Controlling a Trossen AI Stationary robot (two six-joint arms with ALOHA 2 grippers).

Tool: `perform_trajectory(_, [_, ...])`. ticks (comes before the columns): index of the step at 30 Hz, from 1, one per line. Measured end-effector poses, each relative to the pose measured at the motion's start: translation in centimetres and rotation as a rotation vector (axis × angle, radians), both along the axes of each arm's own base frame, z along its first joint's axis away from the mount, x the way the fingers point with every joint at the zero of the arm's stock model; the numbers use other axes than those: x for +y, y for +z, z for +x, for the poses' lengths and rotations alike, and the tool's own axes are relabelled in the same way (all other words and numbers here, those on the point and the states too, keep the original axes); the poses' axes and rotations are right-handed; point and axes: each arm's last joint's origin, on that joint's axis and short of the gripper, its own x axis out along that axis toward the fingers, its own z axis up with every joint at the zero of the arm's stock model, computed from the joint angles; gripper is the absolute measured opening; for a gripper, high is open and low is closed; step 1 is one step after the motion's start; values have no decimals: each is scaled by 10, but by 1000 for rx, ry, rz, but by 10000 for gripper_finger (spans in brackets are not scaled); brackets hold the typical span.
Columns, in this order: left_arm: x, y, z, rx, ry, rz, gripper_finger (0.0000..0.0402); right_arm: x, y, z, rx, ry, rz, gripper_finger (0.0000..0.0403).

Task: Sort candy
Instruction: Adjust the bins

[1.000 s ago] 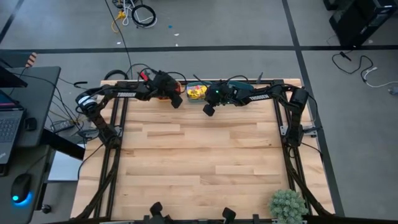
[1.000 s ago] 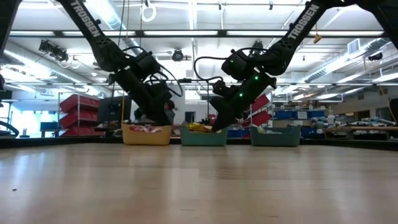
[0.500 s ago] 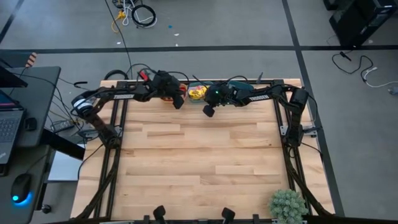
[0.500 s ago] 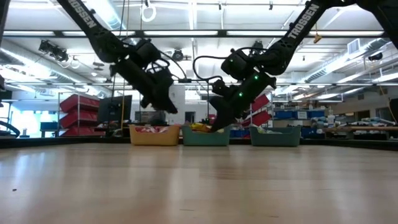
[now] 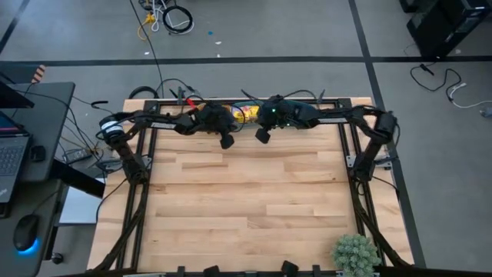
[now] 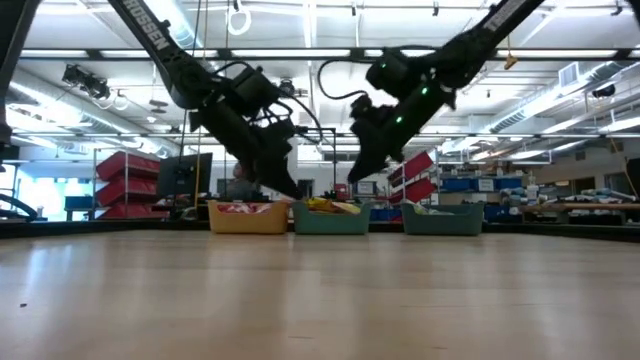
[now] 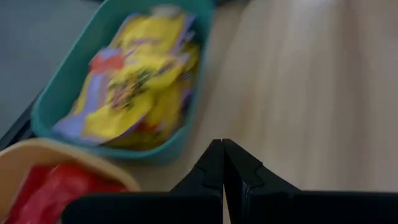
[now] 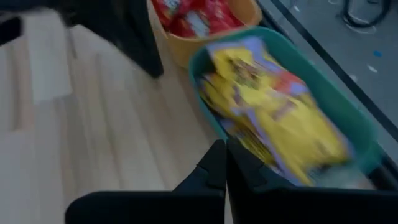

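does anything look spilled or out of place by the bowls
Nothing stands out. The yellow candy sits heaped inside the teal bowl, the red candy inside the orange bowl, and no packets show on the table.

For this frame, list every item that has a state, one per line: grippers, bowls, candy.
left gripper: shut, empty, raised beside the teal bowl.
right gripper: shut, empty, raised by the same bowl.
teal bowl: upright, holding candy.
yellow candy: piled in the teal bowl.
orange bowl: upright, beside the teal bowl.
red candy: lying in the orange bowl.
second teal bowl: upright at the row's end, contents unclear.
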Motion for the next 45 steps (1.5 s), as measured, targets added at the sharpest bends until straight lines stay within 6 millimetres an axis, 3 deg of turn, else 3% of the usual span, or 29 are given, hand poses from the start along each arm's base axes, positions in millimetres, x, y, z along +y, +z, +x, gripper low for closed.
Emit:
perform_trajectory(6, [13, -13, 0, 53, 73, 17, 0, -8, 22, -31, 91, -129, 22, 0])
perform_trajectory(16, [44, -3, -9, 38, 224, 47, 0, -50, -8, -58, 186, -447, 125, 0])
perform_trajectory(21, [44, 3, -10, 35, 225, 46, 0, -58, -14, -65, 218, -522, 117, 0])
perform_trajectory(28, [33, 35, -16, -30, 191, 63, 0, -58, -4, -68, 219, -565, 65, 0])
perform_trajectory(32, [28, 51, -29, -19, 221, 36, 0, -62, -13, -74, 249, -591, 116, 0])
perform_trajectory(38, [30, 53, -41, 28, 264, 2, 0, -67, -29, -67, 242, -559, 144, 0])
perform_trajectory(45, [32, 46, -45, -21, 260, 11, 0, -64, -29, -49, 131, -452, 133, 0])
